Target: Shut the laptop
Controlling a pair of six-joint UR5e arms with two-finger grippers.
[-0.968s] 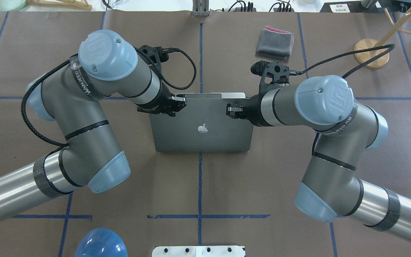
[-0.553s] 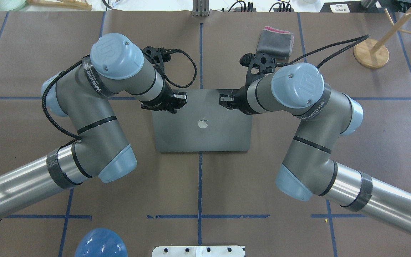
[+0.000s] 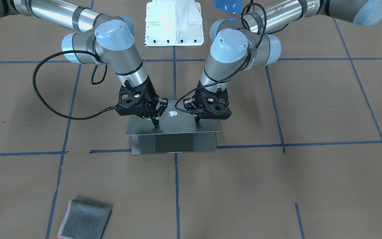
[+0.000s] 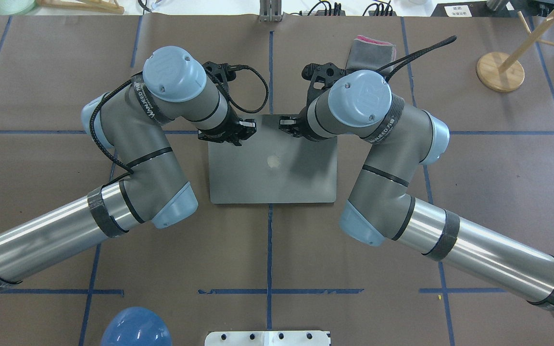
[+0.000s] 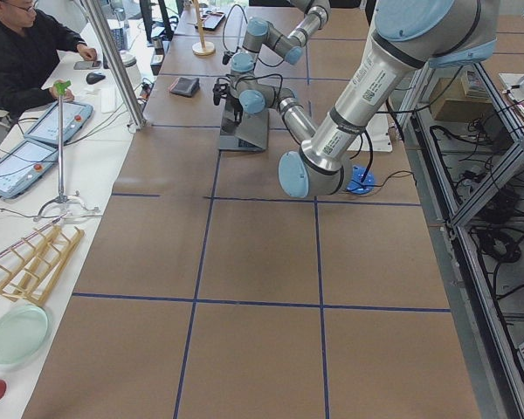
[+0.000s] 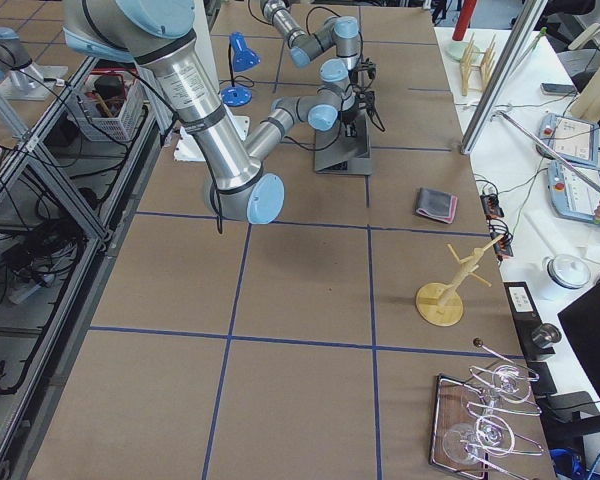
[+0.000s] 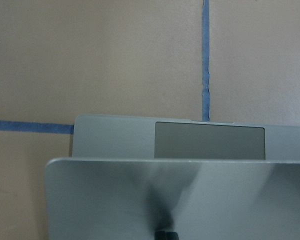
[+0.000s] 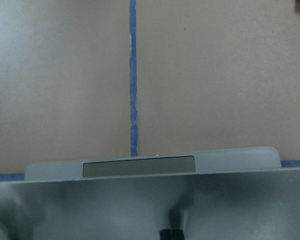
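The space-grey laptop (image 4: 272, 168) lies mid-table, its lid tilted low over the base. In the front-facing view the lid (image 3: 174, 124) overhangs the base, and a strip with the trackpad (image 3: 174, 143) still shows. My left gripper (image 4: 245, 127) is shut, its tip resting on the lid's far edge, left of the logo. It also shows in the front-facing view (image 3: 197, 121). My right gripper (image 4: 286, 126) is shut and rests on the lid to the right, also seen in the front-facing view (image 3: 155, 124). Both wrist views show lid (image 7: 165, 200) (image 8: 140, 205) above trackpad (image 7: 210, 142).
A folded grey cloth (image 4: 371, 50) lies beyond the right arm. A wooden stand (image 4: 498, 67) is at the far right. A blue dome (image 4: 135, 329) and a white robot base (image 4: 267, 338) sit at the near edge. Operators' desks line the far side.
Both grippers moved forward and toward each other along the lid. The lid has tilted further down, and the base strip seen beyond it from overhead is now covered.
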